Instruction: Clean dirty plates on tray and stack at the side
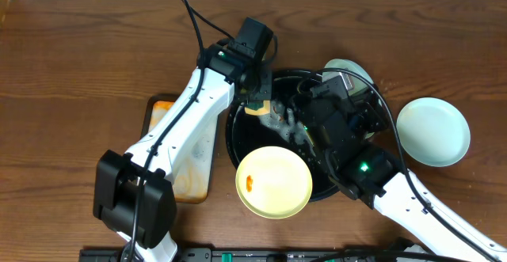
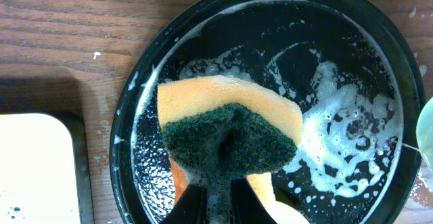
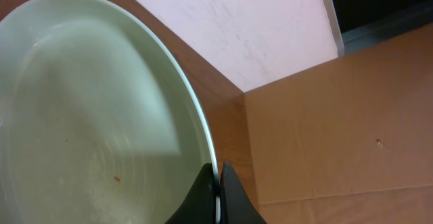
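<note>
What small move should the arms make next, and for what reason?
Probably the left gripper brings the sponge against the pale blue plate that the right gripper pinches by its rim: the sponge is foamy, held over the soapy tray, and the plate shows small specks.

**Robot-manipulation laboratory bench set up with dishwashing props.**

Two white-and-black machines, the left arm [image 1: 182, 127] and the right arm [image 1: 420, 206], trail exposed cables [image 1: 194, 24] over a wooden desk [image 1: 79, 48], with a black rail [image 1: 261, 256] at 6 o'clock. The kitchenware includes a foam-streaked black tray [image 1: 234, 131] at centre, a sponge [image 2: 230, 116], a yellow plate [image 1: 274, 181] and a blue plate [image 1: 432, 131] at 3 o'clock. Past the held plate [image 3: 88, 116], the right wrist view shows a plain white wall [image 3: 257, 21] and a brown cardboard panel [image 3: 338, 129].
</note>
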